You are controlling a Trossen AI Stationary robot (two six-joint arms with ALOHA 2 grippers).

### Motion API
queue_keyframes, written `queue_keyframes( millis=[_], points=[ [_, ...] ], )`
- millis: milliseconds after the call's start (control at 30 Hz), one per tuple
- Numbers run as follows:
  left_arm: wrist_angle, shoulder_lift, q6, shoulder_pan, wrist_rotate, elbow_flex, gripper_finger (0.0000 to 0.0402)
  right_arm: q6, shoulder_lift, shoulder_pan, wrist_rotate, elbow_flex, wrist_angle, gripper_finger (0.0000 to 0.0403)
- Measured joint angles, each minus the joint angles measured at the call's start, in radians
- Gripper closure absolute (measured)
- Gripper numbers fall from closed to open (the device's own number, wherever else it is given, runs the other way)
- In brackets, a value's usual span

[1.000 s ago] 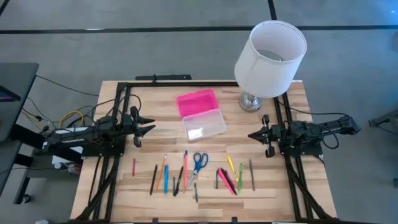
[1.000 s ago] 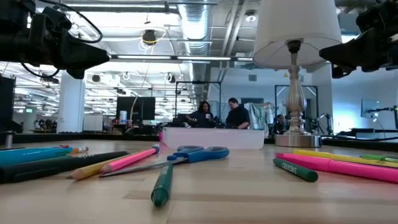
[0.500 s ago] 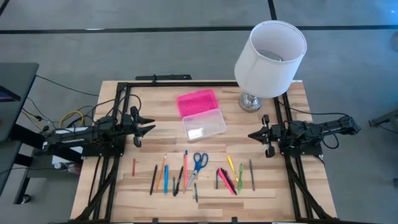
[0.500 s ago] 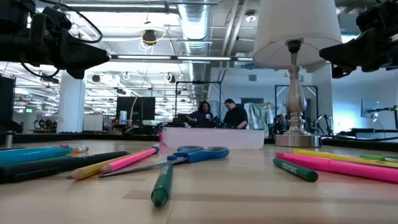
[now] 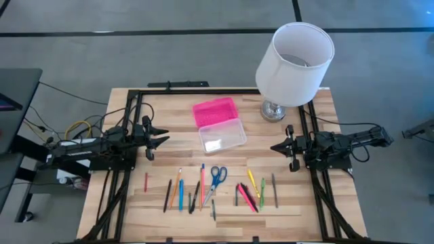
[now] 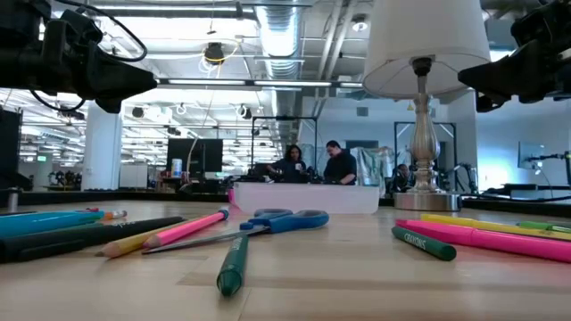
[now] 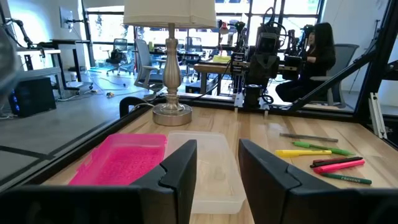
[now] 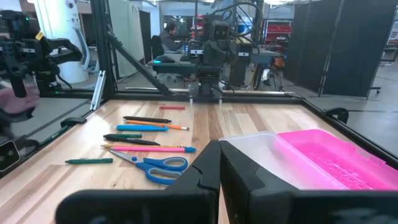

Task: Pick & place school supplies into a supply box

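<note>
Nothing had shifted over the last second. The left gripper [image 5: 160, 141] hovered part-open and empty left of the clear plastic supply box [image 5: 222, 135]; the right gripper [image 5: 278, 147] waited shut, empty, opposite. All pens and blue-handled scissors [image 5: 216, 177] lay before the box, so picking had not started.

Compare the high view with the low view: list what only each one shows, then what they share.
Only the high view: the pink lid lying open beside the clear box, the left end effector open and the right end effector shut, both hovering at the table's sides. Only the low view: people in the room behind, and the lamp's metal stem. Both: the blue-handled scissors, pens and pencils, and the white lampshade.
</note>
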Motion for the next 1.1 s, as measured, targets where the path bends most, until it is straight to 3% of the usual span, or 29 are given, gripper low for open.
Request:
queue_keyframes(
  millis=[400, 567, 700, 833, 1100],
  points=[
    [0.000, 0.000, -0.022, 0.000, 0.000, 0.000, 0.0288, -0.006, 0.000, 0.000, 0.000, 0.000, 0.000, 0.0403],
    [0.000, 0.000, -0.036, 0.000, 0.001, 0.000, 0.0288, -0.271, 0.000, -0.010, 0.002, 0.000, 0.000, 0.0403],
    [-0.001, 0.000, -0.063, 0.000, 0.009, 0.000, 0.0288, -0.335, 0.000, -0.008, 0.001, 0.000, 0.000, 0.0403],
    [-0.001, 0.000, -0.043, 0.000, 0.009, 0.000, 0.0288, -0.278, 0.000, -0.007, 0.001, 0.000, 0.005, 0.0403],
    [0.018, 0.000, -0.035, 0.000, -0.037, 0.000, 0.0288, 0.086, 0.000, -0.007, 0.000, 0.000, 0.075, 0.0403]
  ],
)
